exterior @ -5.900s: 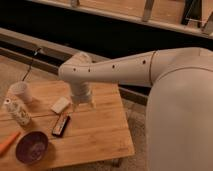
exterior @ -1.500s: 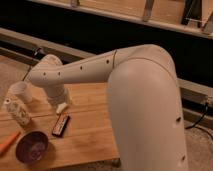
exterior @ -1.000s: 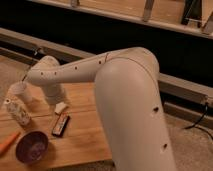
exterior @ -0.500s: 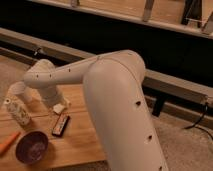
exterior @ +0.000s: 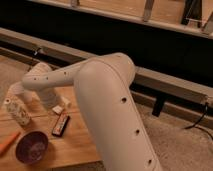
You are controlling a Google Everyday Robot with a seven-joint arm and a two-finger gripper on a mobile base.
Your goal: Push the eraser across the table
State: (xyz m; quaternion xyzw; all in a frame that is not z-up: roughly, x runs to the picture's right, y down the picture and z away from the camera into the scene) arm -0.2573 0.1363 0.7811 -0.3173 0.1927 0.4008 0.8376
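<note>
Though the gripper point(exterior: 53, 103) hangs over the table point(exterior: 70, 145), and I cannot tell its opening, the eraser point(exterior: 61, 125) just beside it seems not yet pushed.

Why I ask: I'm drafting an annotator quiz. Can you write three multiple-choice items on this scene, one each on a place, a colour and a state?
1. Where is the eraser?
A. in the bowl
B. on the table, beside the bowl
C. on the floor

2. What colour is the bowl?
A. green
B. yellow
C. purple

3. How is the eraser?
A. lying flat
B. lifted off the table
C. standing on end

Answers:
1 B: it rests on the planks next to the bowl.
2 C: its inside shows purple.
3 A: it lies flat on the wood, while the hand sits by the pale block, beyond the eraser's far end.
</note>
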